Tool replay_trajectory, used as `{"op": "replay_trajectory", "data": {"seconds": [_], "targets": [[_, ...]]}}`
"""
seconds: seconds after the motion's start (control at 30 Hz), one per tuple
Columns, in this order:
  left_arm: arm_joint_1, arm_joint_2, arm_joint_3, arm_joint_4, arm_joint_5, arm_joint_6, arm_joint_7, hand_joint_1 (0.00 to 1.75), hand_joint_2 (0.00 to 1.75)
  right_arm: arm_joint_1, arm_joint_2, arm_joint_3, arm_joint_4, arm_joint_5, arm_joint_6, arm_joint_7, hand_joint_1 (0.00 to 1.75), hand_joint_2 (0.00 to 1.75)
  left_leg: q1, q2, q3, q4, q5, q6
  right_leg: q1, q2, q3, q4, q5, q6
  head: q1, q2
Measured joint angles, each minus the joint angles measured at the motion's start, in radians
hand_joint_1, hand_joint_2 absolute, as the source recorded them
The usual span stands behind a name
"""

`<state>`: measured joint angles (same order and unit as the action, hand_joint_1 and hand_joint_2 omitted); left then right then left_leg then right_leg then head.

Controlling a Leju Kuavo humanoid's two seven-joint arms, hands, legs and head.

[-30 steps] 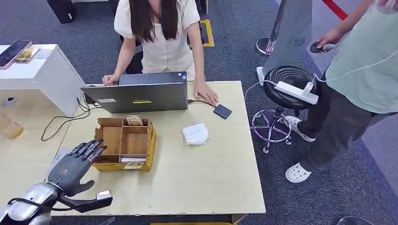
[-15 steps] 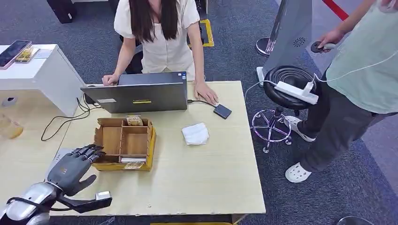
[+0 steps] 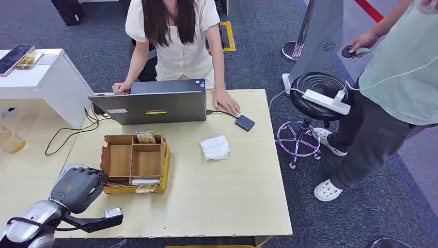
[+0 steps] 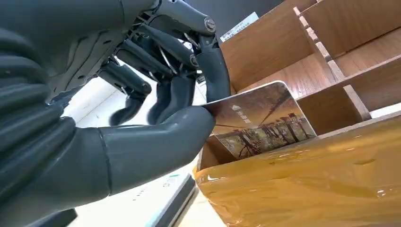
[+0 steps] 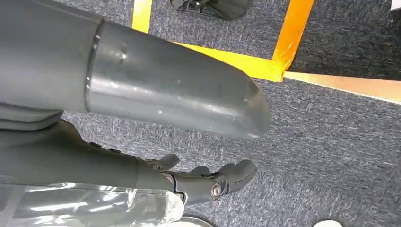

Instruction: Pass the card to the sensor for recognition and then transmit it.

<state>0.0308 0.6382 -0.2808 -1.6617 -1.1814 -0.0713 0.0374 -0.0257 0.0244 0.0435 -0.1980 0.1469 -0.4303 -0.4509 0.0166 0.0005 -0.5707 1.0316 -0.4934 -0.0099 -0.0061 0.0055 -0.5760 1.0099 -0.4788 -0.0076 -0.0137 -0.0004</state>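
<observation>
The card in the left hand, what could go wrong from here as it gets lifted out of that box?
1. The left hand pinches the card by one corner only, between thumb and a finger, so it might pivot or slip.
2. The card's lower edge sits behind the wooden divider box's tape-wrapped front wall, which could catch it and drag the box.
3. The laptop stands just beyond the box, so a wide swing toward the sensor might clip it.
</observation>
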Motion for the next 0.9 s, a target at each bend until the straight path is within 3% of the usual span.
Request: {"op": "replay_trajectory", "data": {"seconds": [0.27, 0.33, 0.7, 0.9], "targets": [[0.001, 0.000, 0.000, 0.000, 0.007, 0.000, -0.001, 1.59, 1.75, 0.000, 0.000, -0.006, 0.000, 0.003, 0.000, -0.004, 0.00, 0.00, 0.000, 0.000, 0.000, 0.000, 0.000, 0.000, 0.000, 0.000, 0.000, 0.000, 0.000, 0.000, 0.000, 0.000], [0.001, 0.000, 0.000, -0.001, 0.009, 0.001, -0.001, 1.75, 1.75, 0.000, 0.000, -0.007, 0.000, 0.003, 0.000, -0.004, 0.00, 0.00, 0.000, 0.000, 0.000, 0.000, 0.000, 0.000, 0.000, 0.000, 0.000, 0.000, 0.000, 0.000, 0.000, 0.000], [-0.001, 0.016, 0.015, -0.028, 0.050, 0.028, -0.004, 1.75, 1.75, -0.001, 0.000, -0.016, 0.000, 0.014, 0.001, -0.007, 0.00, 0.00, 0.000, 0.000, 0.000, 0.000, 0.000, 0.000, 0.000, 0.000, 0.000, 0.000, 0.000, 0.000, 0.000, 0.000], [-0.020, 0.018, 0.081, -0.061, 0.085, 0.063, 0.002, 1.75, 1.75, -0.001, 0.000, -0.022, 0.000, 0.018, 0.001, -0.013, 0.00, 0.00, 0.000, 0.000, 0.000, 0.000, 0.000, 0.000, 0.000, 0.000, 0.000, 0.000, 0.000, 0.000, 0.000, 0.000]]}}
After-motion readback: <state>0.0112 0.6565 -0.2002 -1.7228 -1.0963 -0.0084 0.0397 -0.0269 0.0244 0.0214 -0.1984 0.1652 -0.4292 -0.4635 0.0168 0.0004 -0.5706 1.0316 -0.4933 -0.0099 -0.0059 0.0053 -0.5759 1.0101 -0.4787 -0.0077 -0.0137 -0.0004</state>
